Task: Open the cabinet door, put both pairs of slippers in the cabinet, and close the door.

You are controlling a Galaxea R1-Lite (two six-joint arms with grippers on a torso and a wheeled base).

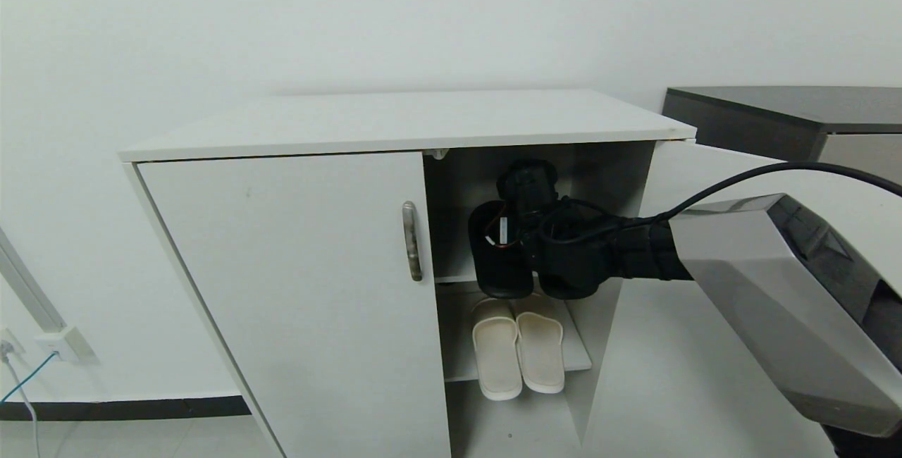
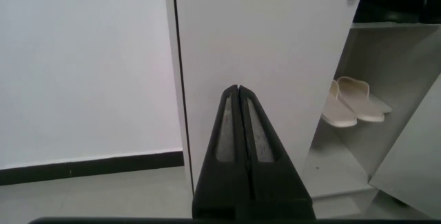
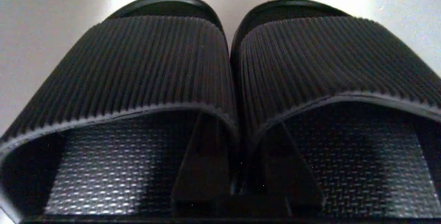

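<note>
1. Pair of black ribbed rubber slippers (image 1: 499, 268): centre of the head frame, inside the upper compartment of the white two-door cabinet (image 1: 394, 120). They were held side by side by the right gripper (image 3: 242, 165). One finger sat inside each slipper, and the adjoining inner walls were pinched between them (fingertips lost under the ribbed straps). The wrist covered most of the right-hand slipper. Contact with the shelf beneath could not be told.
2. Pair of cream slippers (image 1: 518, 352): lower centre, directly below the black pair, flat on the lower shelf (image 1: 576, 354), ends overhanging its front edge.
3. Right door (image 1: 648, 373): swung open. Left door (image 1: 296, 282): closed, with a metal handle (image 1: 412, 241).
4. Left gripper (image 2: 238, 94): fingers pressed together, empty, facing the closed door.
5. Dark grey desk (image 1: 789, 106): upper right, cut off by the frame.
</note>
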